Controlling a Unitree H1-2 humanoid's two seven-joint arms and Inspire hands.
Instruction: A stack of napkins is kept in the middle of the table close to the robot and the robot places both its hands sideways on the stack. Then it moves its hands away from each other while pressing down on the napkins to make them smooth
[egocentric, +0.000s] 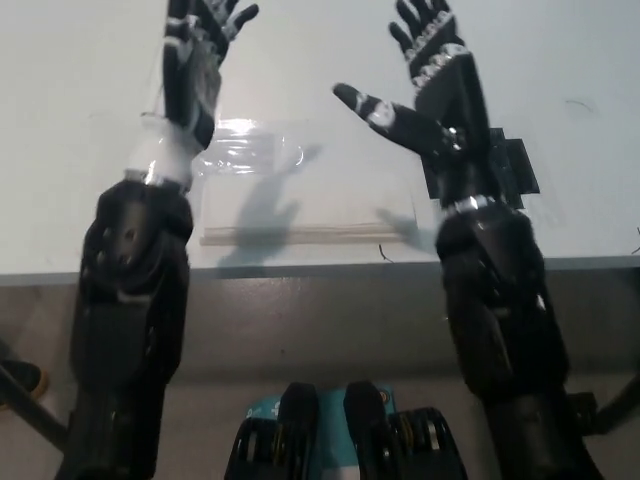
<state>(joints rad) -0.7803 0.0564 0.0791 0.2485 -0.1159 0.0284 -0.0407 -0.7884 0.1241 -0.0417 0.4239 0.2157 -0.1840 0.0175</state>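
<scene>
A flat white stack of napkins (320, 210) lies on the white table (80, 200), close to its near edge. Both arms are raised high above it. My left hand (198, 45) is up at the top left, beyond the stack's left end, fingers spread and holding nothing. My right hand (425, 75) hovers over the stack's right end, fingers apart with the thumb pointing left, also holding nothing. Neither hand touches the napkins. The stack's left and right ends are in view between the forearms.
A clear plastic sheet (250, 150) lies on the table just behind the stack's left part. A flat black cross-shaped piece (510, 165) sits to the right, partly behind my right forearm. The table's front edge (320, 268) runs across the picture's middle.
</scene>
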